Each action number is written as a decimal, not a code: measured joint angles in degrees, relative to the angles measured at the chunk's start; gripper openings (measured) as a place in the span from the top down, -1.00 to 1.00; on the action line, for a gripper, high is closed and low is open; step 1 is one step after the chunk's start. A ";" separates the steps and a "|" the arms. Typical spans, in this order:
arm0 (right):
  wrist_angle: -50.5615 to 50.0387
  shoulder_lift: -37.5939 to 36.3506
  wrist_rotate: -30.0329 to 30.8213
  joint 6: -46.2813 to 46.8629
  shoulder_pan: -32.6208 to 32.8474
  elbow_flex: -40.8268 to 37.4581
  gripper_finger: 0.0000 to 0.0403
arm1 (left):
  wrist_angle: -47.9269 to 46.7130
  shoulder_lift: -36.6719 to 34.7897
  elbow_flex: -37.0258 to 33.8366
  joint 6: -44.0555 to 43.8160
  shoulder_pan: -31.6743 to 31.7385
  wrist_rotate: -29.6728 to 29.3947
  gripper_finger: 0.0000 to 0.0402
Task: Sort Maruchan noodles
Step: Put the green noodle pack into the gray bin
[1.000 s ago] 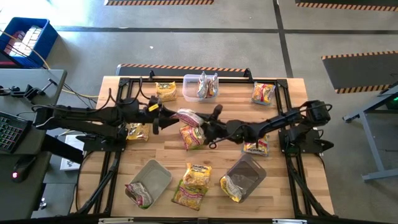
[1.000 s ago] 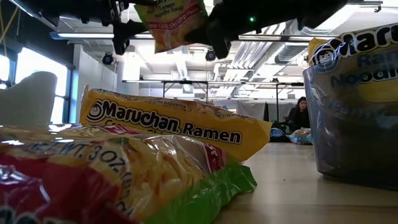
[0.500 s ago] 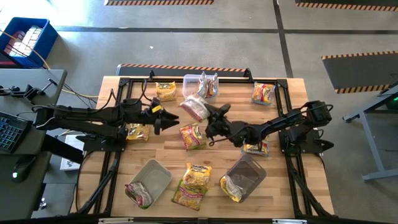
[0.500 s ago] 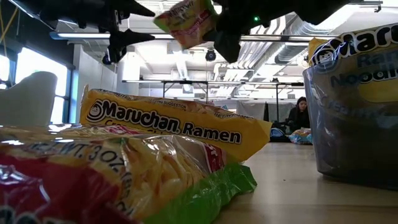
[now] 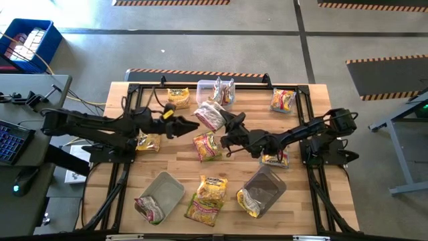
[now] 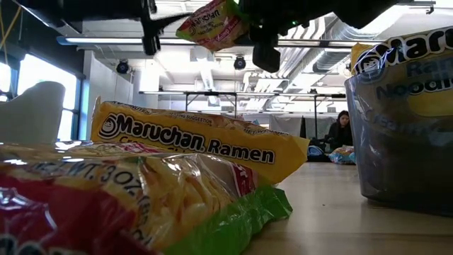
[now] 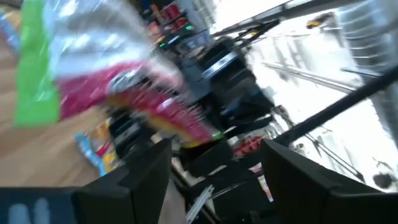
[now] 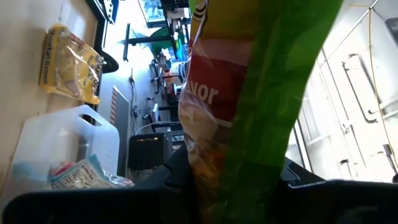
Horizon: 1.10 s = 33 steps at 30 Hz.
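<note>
From my seat, just left of the middle of the slatted wooden table [image 5: 301, 201]: the left gripper [image 5: 189, 124] hangs above the boards with its dark fingers spread wide, nothing between them. Just beside its tips is the pink packet [image 5: 211, 115] — crinkly, glossy film with a green edge strip, held aloft and tilted. The right gripper [image 5: 228, 124] has its fingers pinched on that packet; in the right wrist view the green seam and red print fill the space between them.

Behind the held packet, a clear rectangular tub [image 5: 204, 92] at the table's far edge holds silvery packets. A yellow packet [image 5: 178, 97] lies flat just left of the tub.

Mid-table, another pink-and-yellow packet [image 5: 206, 146] lies flat below the grippers. Nearer me — a yellow packet and a pink-and-green one, overlapping. Right of them a smoky clear tub [image 5: 267, 186] with a packet leaning on its rim.
</note>
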 joint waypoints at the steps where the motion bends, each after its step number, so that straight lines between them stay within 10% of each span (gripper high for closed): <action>1: 0.01 0.00 -0.38 0.05 -0.32 0.00 0.57 | -0.01 1.03 0.00 -0.66 -0.18 -0.45 -0.19; 33: -2.99 0.17 -4.63 -2.41 -2.23 3.86 0.58 | 11.45 13.45 4.55 -5.25 3.18 -8.03 -0.22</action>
